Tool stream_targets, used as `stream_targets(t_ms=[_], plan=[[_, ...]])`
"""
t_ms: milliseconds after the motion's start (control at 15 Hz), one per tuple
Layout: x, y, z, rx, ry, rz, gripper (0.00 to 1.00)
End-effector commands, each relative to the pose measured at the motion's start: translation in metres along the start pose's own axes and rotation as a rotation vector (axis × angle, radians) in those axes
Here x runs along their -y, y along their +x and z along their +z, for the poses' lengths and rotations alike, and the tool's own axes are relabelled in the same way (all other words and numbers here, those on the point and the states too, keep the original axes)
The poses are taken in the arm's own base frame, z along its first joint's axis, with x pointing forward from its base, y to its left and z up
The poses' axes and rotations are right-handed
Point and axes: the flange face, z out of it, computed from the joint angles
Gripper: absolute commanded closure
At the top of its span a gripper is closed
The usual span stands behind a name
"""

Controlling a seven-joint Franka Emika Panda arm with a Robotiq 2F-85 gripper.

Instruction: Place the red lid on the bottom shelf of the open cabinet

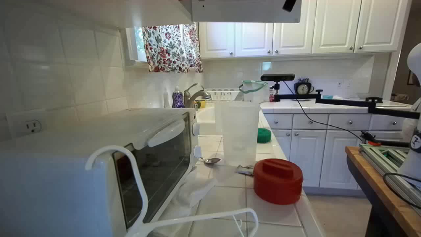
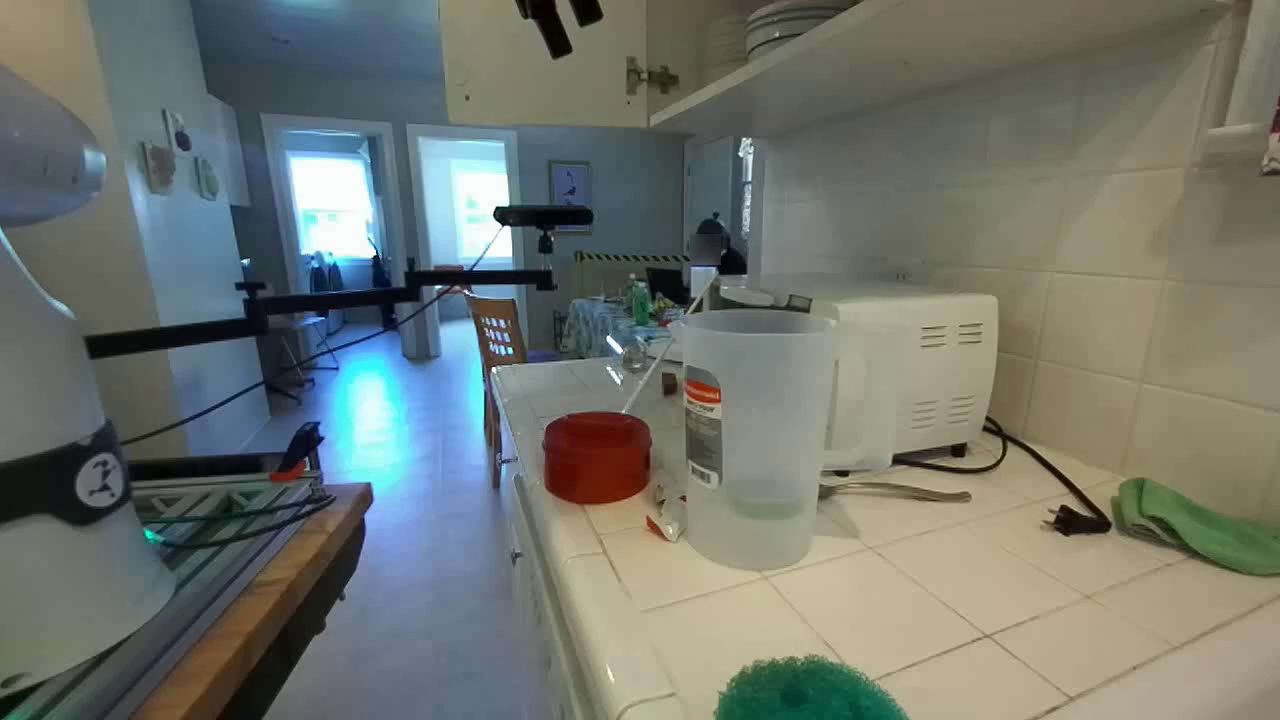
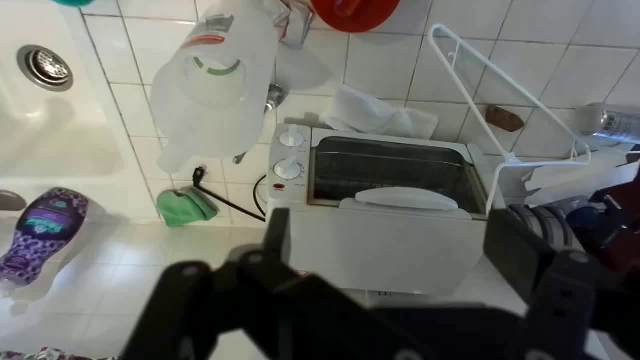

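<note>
The red lid (image 1: 278,182) sits on the tiled counter near its front edge, beside the clear plastic container (image 1: 241,131). It also shows in an exterior view (image 2: 597,460) and at the top edge of the wrist view (image 3: 355,12). The open cabinet (image 2: 900,75) hangs above the counter, with stacked plates on its bottom shelf and its door swung open. Its underside shows in an exterior view (image 1: 148,13). My gripper (image 3: 392,237) is open and empty, high above the toaster oven. Only its dark fingertips show at the top of an exterior view (image 2: 572,32), in front of the door.
The white toaster oven (image 1: 98,131) stands against the wall. A white hanger (image 1: 197,217) lies before it. A spoon (image 1: 210,160), a green scrubber (image 1: 264,135), a green cloth (image 2: 1200,525) and a sink (image 3: 55,135) are along the counter. A camera arm (image 1: 342,102) extends beside the counter.
</note>
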Motion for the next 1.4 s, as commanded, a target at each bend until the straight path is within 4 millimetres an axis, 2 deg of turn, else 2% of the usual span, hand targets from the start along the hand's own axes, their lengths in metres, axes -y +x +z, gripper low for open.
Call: stream_targets(t_ms=[0, 667, 800, 867, 1067, 1200, 1333], plan=[[0.0, 0.0, 0.0, 0.001, 0.0, 0.0, 0.0], [0.0, 0.0, 0.0, 0.001, 0.0, 0.0, 0.0], [-0.013, 0.004, 0.007, -0.007, -0.041, 0.065, 0.0], [-0.029, 0.007, 0.016, 0.017, -0.062, 0.146, 0.0], [-0.058, 0.008, 0.037, 0.084, -0.08, 0.306, 0.0], [-0.064, 0.01, 0.051, 0.117, -0.065, 0.331, 0.0], [-0.06, 0.012, 0.064, 0.145, -0.041, 0.31, 0.0]])
